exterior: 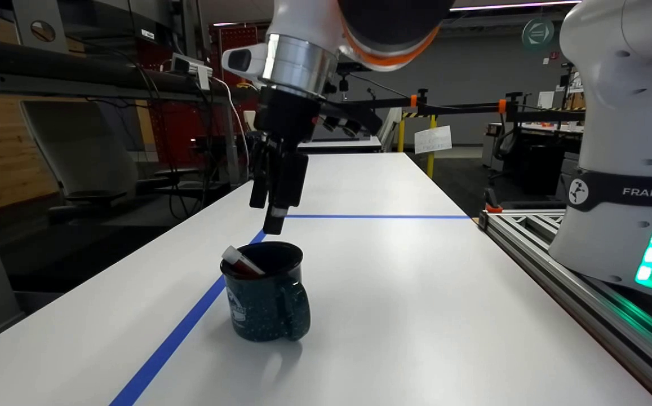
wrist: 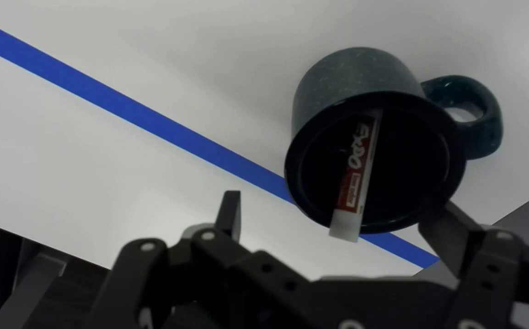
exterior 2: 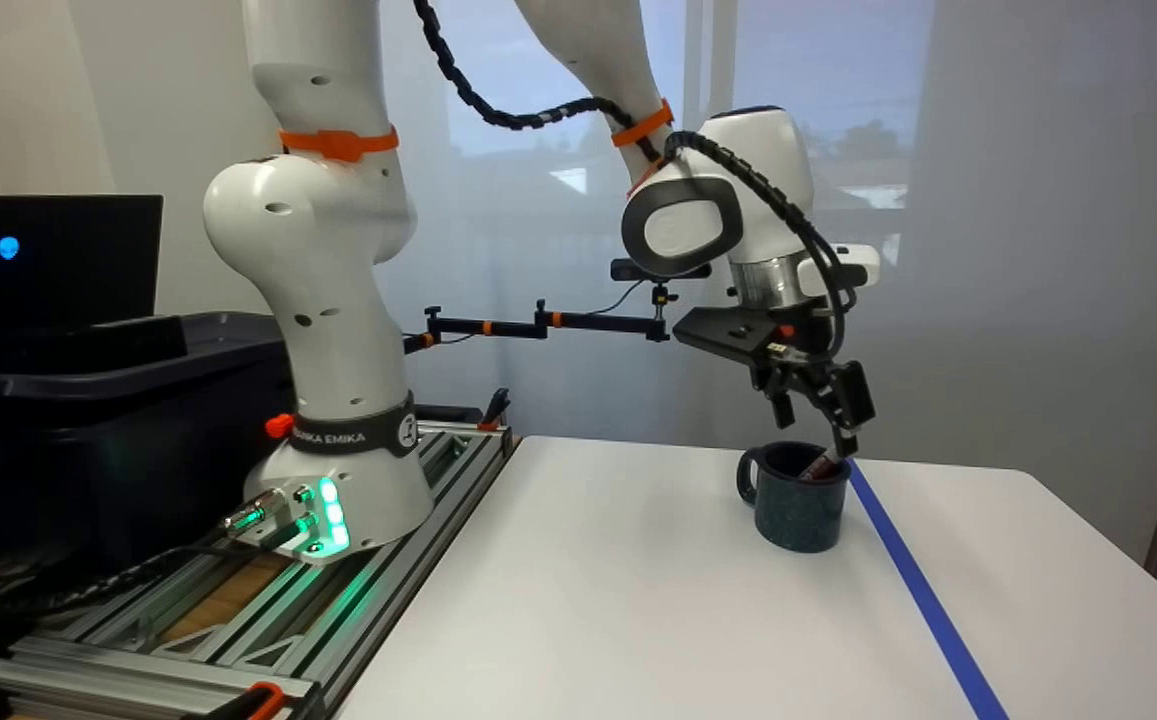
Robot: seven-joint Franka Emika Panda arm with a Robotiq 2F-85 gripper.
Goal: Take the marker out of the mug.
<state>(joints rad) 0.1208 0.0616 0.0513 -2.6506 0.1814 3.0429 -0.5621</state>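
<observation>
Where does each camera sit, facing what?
Wrist view: wrist-mounted, looking down into the mug; open gripper along the bottom.
Exterior view: by the table, looking along it; arm, gripper, base (frame right).
Exterior view: roughly opposite, facing a window; arm, gripper, base (frame left).
Both exterior views share the mug, Expo marker and blue tape.

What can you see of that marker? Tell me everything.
The marker looks like plastic: a straight stick with a dark red, white-lettered EXPO label, a pale strip along one side and a whitish end. It leans in the mug, that end poking above the rim and seemingly resting against it. Its lower tip is unclear. The open gripper isn't touching it.
</observation>
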